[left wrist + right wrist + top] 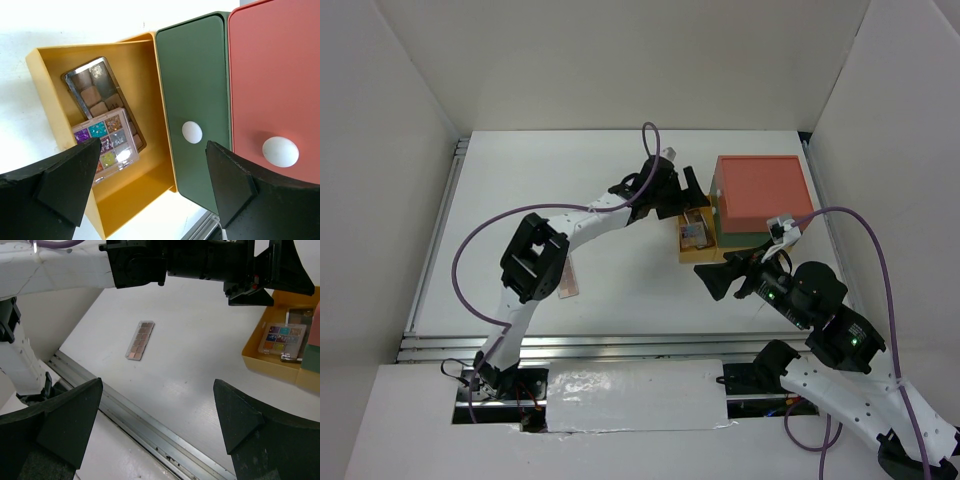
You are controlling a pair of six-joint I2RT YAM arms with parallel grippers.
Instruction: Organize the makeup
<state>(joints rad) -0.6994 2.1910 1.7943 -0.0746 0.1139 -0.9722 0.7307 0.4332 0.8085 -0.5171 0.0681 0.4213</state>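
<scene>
The yellow drawer (132, 195) of the box is pulled out. In it lies a long brown-pink eyeshadow palette (95, 92), with the small square multicoloured palette (106, 142) resting on its near end. My left gripper (152, 185) hovers open just above the drawer with nothing between its fingers; from above, the left gripper (685, 200) is at the drawer's far end. A second long palette (141, 340) lies alone on the table to the left, partly under the left arm's elbow in the top view, where the palette (567, 279) shows as a pink sliver. My right gripper (157, 425) is open and empty, near the drawer's front.
The drawer box (760, 190) with a red top stands at the back right. Its green drawer (200, 100) and red drawer (275, 85) are shut, each with a white knob. A metal rail (150, 432) runs along the table's near edge. White walls enclose the table.
</scene>
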